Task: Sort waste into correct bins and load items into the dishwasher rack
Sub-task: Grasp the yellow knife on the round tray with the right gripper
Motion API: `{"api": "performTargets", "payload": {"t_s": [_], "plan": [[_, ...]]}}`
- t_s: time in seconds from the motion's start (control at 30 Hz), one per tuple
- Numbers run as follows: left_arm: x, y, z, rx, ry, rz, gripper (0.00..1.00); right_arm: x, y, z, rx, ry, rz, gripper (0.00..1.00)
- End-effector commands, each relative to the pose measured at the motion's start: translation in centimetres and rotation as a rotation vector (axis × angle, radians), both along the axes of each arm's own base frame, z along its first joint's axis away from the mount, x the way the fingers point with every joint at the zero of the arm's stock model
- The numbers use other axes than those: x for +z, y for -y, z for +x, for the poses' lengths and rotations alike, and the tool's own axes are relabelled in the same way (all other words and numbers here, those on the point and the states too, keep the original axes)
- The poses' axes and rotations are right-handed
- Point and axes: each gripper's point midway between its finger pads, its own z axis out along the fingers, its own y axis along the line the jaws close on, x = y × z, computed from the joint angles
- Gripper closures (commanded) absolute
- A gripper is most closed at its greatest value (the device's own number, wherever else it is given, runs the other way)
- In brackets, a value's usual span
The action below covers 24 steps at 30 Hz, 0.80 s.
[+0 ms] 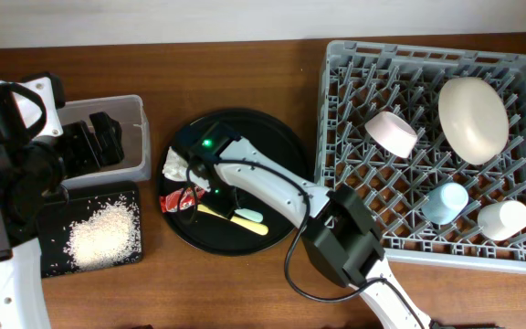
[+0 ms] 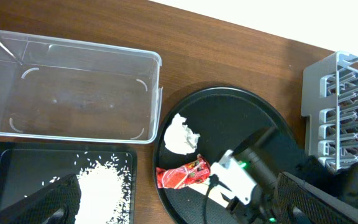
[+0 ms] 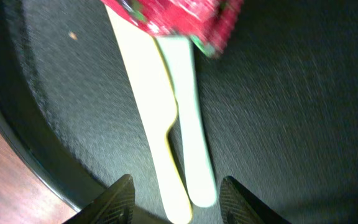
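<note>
The right gripper (image 3: 178,198) hangs low over the round black tray (image 3: 291,124), its 2 fingers spread apart on either side of 2 spoon handles without touching them. The yellow spoon (image 3: 145,106) and the mint green spoon (image 3: 188,124) lie side by side on that tray, and their far ends are covered by the crinkled red wrapper (image 3: 166,15). The crumpled white tissue (image 2: 180,134) sits on the same tray, just beside the wrapper. The left gripper (image 2: 173,200) is up over the left side of the table (image 1: 245,73), fingers wide apart and gripping nothing. Below it the clear tub (image 2: 73,93) holds nothing I can see, and the shallow black rectangular tray (image 2: 17,174) next to it carries the heap of rice grains (image 2: 101,190). Over on the right, the grey rack (image 1: 427,50) holds 4 items: the cream bowl-plate (image 1: 473,119), the pinkish-white bowl (image 1: 391,132), the light blue cup (image 1: 446,201) and the white cup (image 1: 503,219).
</note>
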Motion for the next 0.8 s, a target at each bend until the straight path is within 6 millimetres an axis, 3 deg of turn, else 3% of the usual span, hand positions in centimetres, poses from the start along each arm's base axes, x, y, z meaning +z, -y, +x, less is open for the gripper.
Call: {"api": "performTargets", "payload": {"t_s": [0.0, 0.23, 0.33, 0.57, 0.77], "plan": [[0.5, -0.1, -0.1, -0.004, 0.017, 0.007, 0.01, -0.3, -1.4, -1.0, 0.085, -0.038, 0.058, 0.51], [0.5, -0.1, -0.1, -0.004, 0.017, 0.007, 0.01, -3.2, -0.9, -2.3, 0.089, -0.088, 0.050, 0.48], [0.5, -0.1, -0.1, -0.004, 0.017, 0.007, 0.01, -3.5, -0.5, -2.9, 0.089, -0.110, 0.034, 0.55], [0.5, -0.1, -0.1, -0.004, 0.017, 0.007, 0.01, -3.9, -0.8, -2.5, 0.090, -0.095, 0.044, 0.57], [0.5, -0.1, -0.1, -0.004, 0.017, 0.007, 0.01, -6.0, 0.3, -3.6, 0.086, -0.140, 0.003, 0.65]]}}
